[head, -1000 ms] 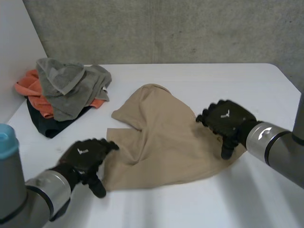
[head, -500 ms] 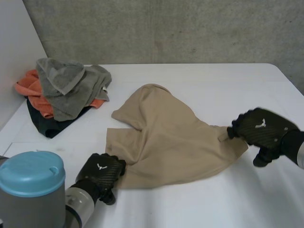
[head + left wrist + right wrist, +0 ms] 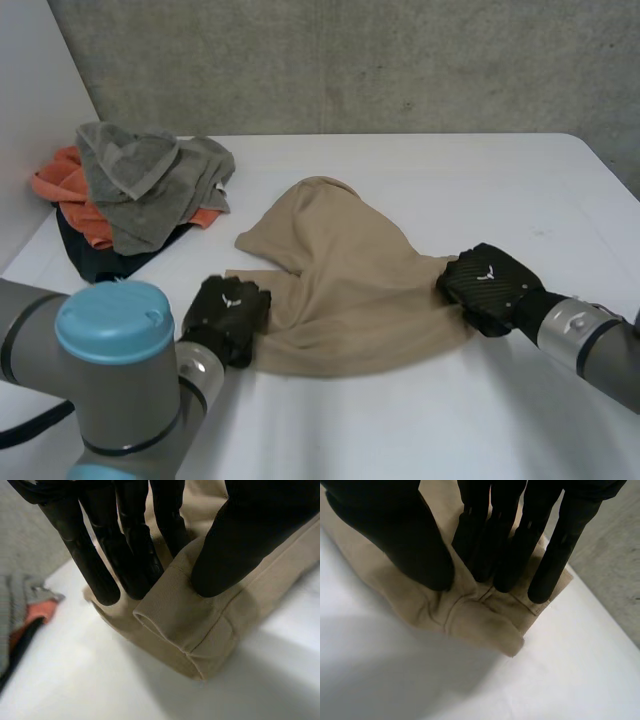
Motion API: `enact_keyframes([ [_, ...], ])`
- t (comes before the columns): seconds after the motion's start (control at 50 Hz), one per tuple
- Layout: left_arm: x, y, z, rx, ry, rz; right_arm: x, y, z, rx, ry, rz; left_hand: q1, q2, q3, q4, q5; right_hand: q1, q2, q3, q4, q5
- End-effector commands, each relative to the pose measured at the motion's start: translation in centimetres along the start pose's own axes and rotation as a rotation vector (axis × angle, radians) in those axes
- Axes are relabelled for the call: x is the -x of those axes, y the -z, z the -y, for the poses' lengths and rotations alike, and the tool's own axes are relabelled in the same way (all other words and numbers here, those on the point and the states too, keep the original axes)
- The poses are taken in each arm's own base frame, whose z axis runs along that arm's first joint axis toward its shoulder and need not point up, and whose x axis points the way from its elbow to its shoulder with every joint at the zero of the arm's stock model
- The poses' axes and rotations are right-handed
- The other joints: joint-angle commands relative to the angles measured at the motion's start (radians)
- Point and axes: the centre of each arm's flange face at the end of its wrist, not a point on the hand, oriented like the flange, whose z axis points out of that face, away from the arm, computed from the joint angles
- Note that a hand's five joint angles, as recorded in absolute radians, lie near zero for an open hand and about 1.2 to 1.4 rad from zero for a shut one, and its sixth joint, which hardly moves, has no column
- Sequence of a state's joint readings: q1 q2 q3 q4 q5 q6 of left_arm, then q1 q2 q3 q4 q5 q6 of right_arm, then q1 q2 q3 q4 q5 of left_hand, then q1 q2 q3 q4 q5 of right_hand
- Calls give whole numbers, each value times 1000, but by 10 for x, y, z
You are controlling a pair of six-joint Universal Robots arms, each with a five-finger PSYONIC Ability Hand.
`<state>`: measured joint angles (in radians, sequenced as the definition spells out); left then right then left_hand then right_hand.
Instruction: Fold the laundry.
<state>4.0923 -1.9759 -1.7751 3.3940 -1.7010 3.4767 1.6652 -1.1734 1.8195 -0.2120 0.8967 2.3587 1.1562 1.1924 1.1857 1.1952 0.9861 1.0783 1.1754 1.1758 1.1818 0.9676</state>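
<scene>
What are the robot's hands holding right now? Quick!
Left hand: shut, pinching the cloth at one corner.
Right hand: shut, pinching the cloth at another corner.

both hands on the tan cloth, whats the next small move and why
Probably lift both hands a little, together. The left hand pinches the near left corner of the tan cloth between thumb and fingers, and the right hand pinches its right corner, while the rest lies rumpled on the table. Raising the corners evenly should free that edge to carry over for a fold.
</scene>
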Motion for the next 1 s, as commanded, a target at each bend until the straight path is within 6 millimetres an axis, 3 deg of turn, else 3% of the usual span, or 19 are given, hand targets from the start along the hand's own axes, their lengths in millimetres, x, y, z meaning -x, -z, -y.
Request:
enact_keyframes([
  [0.02, 29, 6, 55, -165, 27, 64, -15, -2, 15, 0, -21, -81, 240, 204, 211, 201, 236, 318, 221, 220, 214, 254],
  [0.04, 38, 13, 76, -227, 37, 75, -22, 3, 31, -15, -21, -102, 240, 204, 211, 201, 236, 318, 221, 220, 214, 254],
  [0.1, 51, 27, 107, -322, 49, 86, -37, 19, 64, -49, -14, -143, 240, 204, 211, 201, 236, 318, 221, 220, 214, 254],
  [0.12, 60, 39, 129, -387, 58, 86, -50, 32, 88, -77, 4, -184, 240, 204, 211, 201, 236, 318, 221, 220, 214, 254],
  [0.18, 76, 65, 168, -497, 81, 89, -72, 53, 123, -128, 27, -253, 240, 204, 211, 201, 236, 318, 221, 220, 214, 254],
  [0.26, 91, 89, 203, -572, 115, 84, -117, 88, 170, -200, 8, -395, 240, 204, 211, 201, 236, 318, 221, 220, 214, 254],
  [0.34, 102, 97, 218, -551, 135, 85, -127, 100, 195, -212, -59, -418, 240, 204, 211, 201, 236, 318, 221, 220, 214, 254],
  [0.44, 103, 74, 209, -430, 125, 67, -120, 84, 193, -135, -65, -368, 240, 204, 211, 201, 236, 318, 221, 220, 214, 254],
  [0.52, 94, 39, 186, -314, 103, 42, -104, 52, 171, -29, -47, -314, 240, 204, 211, 201, 236, 318, 221, 220, 214, 254],
  [0.6, 84, -12, 162, -270, 55, 36, -87, 15, 139, 81, -49, -273, 240, 204, 211, 201, 236, 318, 221, 220, 214, 254],
  [0.66, 86, -36, 160, -306, 38, 61, -76, -12, 122, 111, -56, -290, 240, 204, 211, 201, 236, 318, 221, 220, 214, 254],
  [0.7, 94, -56, 165, -378, 38, 108, -81, -28, 120, 59, -65, -358, 240, 204, 211, 201, 236, 318, 221, 220, 214, 254],
  [0.74, 102, -64, 177, -457, 43, 147, -91, -36, 127, -21, -76, -429, 240, 204, 211, 201, 236, 318, 221, 220, 214, 254],
  [0.76, 112, -70, 192, -554, 48, 195, -102, -40, 140, -126, -99, -501, 240, 204, 211, 201, 236, 318, 221, 220, 214, 254],
  [0.82, 125, -68, 220, -711, 61, 254, -122, -40, 165, -335, -140, -610, 240, 204, 211, 201, 236, 318, 221, 220, 214, 254],
  [0.84, 135, -62, 240, -825, 72, 299, -136, -34, 186, -494, -162, -676, 240, 204, 211, 201, 236, 318, 221, 220, 214, 254],
  [0.9, 152, -42, 277, -1033, 97, 369, -152, -21, 215, -713, -188, -751, 240, 204, 211, 201, 236, 318, 221, 220, 214, 254],
  [0.92, 156, -38, 283, -1069, 102, 380, -159, -11, 232, -840, -193, -785, 240, 204, 211, 201, 236, 318, 221, 220, 214, 254],
  [1.0, 167, -19, 300, -1165, 134, 391, -167, 3, 255, -958, -167, -828, 240, 204, 211, 201, 236, 318, 221, 220, 214, 254],
])
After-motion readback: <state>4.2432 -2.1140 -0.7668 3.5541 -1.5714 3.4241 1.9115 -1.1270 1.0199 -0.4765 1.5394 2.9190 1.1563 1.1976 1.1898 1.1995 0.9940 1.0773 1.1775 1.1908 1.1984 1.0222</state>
